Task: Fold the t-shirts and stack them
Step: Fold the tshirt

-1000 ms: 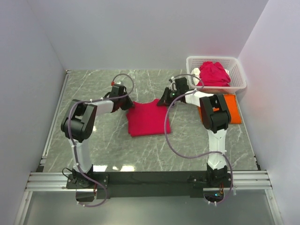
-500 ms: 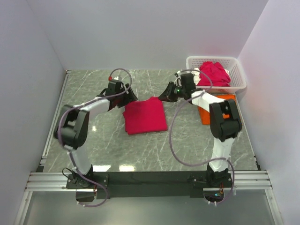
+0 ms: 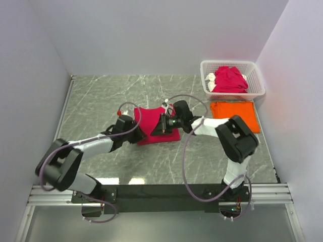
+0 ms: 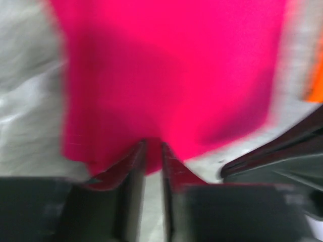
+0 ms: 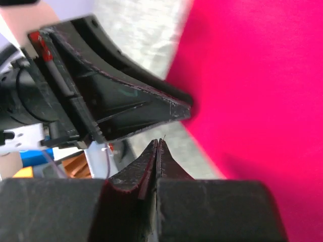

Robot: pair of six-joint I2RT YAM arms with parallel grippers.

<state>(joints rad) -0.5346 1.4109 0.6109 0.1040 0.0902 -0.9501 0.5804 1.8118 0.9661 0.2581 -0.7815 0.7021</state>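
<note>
A folded crimson-pink t-shirt (image 3: 149, 121) lies mid-table and fills the left wrist view (image 4: 166, 75). My left gripper (image 3: 137, 135) is at its near-left edge, its jaws a narrow gap apart (image 4: 151, 147) with the tips over the hem and bare table between the fingers. My right gripper (image 3: 160, 125) is low over the shirt's near-right part. It is shut (image 5: 158, 142) with nothing in it, just off the cloth (image 5: 252, 91). An orange t-shirt (image 3: 234, 109) lies flat at the right. More crimson t-shirts (image 3: 229, 78) are heaped in the basket.
The white lattice basket (image 3: 258, 80) stands at the far right corner, just behind the orange shirt. The two grippers are close together; the left one's black body (image 5: 116, 101) fills the upper left of the right wrist view. White walls close in the table on three sides.
Both grippers swept from the shirt's far edge toward the near side, and the crimson shirt is still the same folded shape. The left jaws opened and then narrowed; the right jaws shut.
</note>
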